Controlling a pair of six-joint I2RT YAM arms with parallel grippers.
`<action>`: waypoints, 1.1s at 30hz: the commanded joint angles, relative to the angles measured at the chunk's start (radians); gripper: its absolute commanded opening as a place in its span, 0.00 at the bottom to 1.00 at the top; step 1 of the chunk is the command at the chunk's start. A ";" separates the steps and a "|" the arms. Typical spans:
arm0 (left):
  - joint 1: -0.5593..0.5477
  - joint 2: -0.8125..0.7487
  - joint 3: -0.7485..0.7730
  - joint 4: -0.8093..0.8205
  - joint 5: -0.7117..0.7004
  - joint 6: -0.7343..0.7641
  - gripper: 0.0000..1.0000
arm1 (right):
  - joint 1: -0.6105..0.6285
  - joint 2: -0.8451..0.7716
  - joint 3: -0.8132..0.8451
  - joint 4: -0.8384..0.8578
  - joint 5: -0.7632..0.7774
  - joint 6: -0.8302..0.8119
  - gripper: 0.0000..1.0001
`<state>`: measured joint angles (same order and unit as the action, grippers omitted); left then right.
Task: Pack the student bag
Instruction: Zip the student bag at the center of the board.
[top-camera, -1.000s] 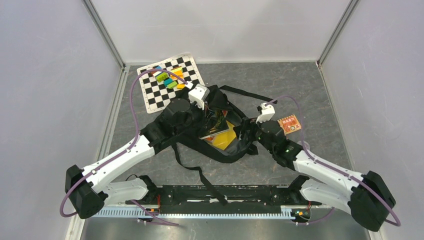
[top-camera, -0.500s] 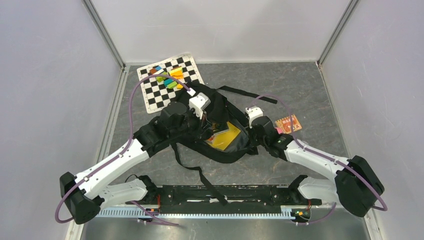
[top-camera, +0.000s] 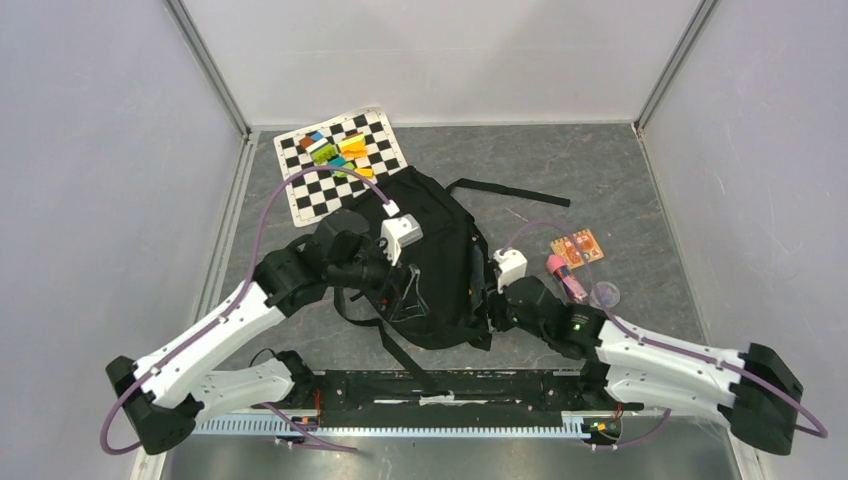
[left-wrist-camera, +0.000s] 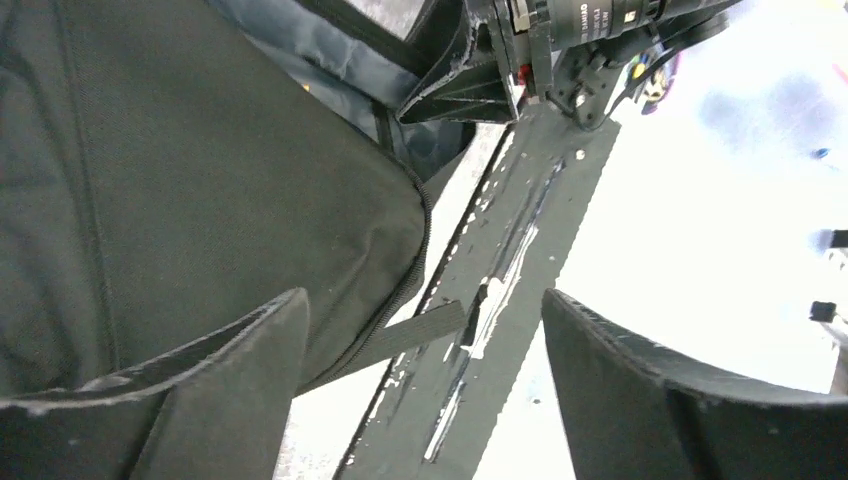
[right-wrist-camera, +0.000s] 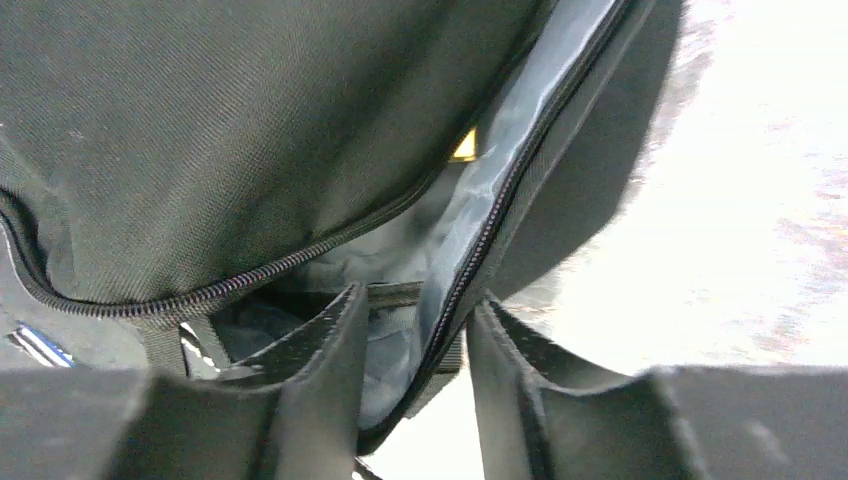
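The large black soft fabric student bag (top-camera: 435, 230) lay flat in the middle of the grey mottled desk (top-camera: 620, 170). Its straps trailed toward the arms and its mouth was nearly folded shut.

The right claw (right-wrist-camera: 410, 300) was at the bag's right edge with its fingers only narrowly apart. They straddled the zipped rim, where the grey lining showed, and did not visibly pinch it. A sliver of something yellow (right-wrist-camera: 463, 147) showed inside.

The left claw (left-wrist-camera: 420, 310) hung over the bag's near side with its fingers wide apart and nothing clamped. Only a flat black webbing strap (left-wrist-camera: 415, 332) crossed the gap below them.

A pink tube (top-camera: 565, 274), a small orange card (top-camera: 577, 246) and a clear round lid (top-camera: 603, 294) lay on the desk just right of the bag. Packing therefore looked unfinished, but the step in hand was probably to close the bag and zip it shut.

To do that well, the right claw needed to close on the zip tape and outer fabric together. The lining alone would likely slip or stretch. The lift should then go up and toward the bag's middle so that the opening closed.

The left claw would best pin or grip the opposite flap, keeping clear of the loose strap. A limp bag was likely to drag across the desk if pulled from one side only.
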<state>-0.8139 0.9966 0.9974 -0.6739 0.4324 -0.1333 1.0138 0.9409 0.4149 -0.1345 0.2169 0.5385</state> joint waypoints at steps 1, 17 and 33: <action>-0.002 -0.066 0.130 -0.013 0.011 -0.058 0.97 | 0.004 -0.131 0.095 -0.179 0.158 0.032 0.56; 0.074 0.422 0.323 0.119 -0.417 -0.005 1.00 | -0.384 0.198 0.447 -0.140 -0.090 -0.370 0.61; 0.075 0.658 0.392 0.199 -0.519 0.064 0.78 | -0.465 0.641 0.714 -0.012 -0.305 -0.414 0.51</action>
<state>-0.7391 1.6432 1.3899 -0.5381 -0.0456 -0.0662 0.5526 1.5509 1.0843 -0.2096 -0.0326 0.1394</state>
